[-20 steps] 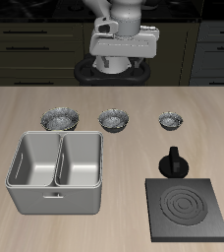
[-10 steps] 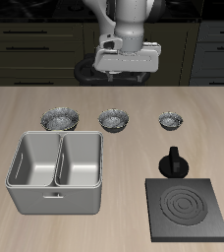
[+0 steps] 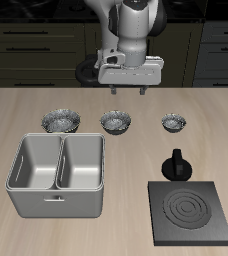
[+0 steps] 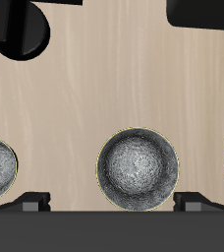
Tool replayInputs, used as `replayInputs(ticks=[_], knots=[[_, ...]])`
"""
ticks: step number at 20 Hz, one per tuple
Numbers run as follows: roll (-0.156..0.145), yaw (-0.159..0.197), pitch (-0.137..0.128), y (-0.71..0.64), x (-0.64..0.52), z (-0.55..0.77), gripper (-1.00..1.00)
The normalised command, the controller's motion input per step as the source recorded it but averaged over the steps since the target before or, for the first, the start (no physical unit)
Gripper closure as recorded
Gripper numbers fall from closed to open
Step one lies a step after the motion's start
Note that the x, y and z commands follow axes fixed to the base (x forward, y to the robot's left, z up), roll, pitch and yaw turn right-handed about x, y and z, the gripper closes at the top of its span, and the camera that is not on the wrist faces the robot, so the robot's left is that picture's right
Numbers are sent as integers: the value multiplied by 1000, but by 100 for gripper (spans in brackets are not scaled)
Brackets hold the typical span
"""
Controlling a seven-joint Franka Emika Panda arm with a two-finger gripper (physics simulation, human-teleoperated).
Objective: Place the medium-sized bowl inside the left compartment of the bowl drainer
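Three speckled bowls are sitting in a row across the table, with the medium-sized bowl [image 3: 116, 121] [image 4: 137, 168] in the middle, just behind the bowl drainer [image 3: 58, 175]. Above and slightly behind that middle bowl, the gripper [image 3: 130, 92] is hovering with its fingers spread apart and holding nothing.

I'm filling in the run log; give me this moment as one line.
phase: approach | pincer: open, empty, above medium-sized bowl | bowl drainer: both wells empty
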Motion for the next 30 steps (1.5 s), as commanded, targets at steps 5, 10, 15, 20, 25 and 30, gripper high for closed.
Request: replayInputs(ticks=[5, 10, 15, 20, 25, 30], knots=[[-17, 28, -55, -15, -45, -272, -100], [13, -5, 59, 23, 46, -350, -100], [-5, -8, 5, -17, -35, -304, -100], [34, -32, 75, 29, 13, -368, -100], [26, -9, 76, 51, 90, -378, -100], [56, -25, 84, 43, 87, -386, -100]])
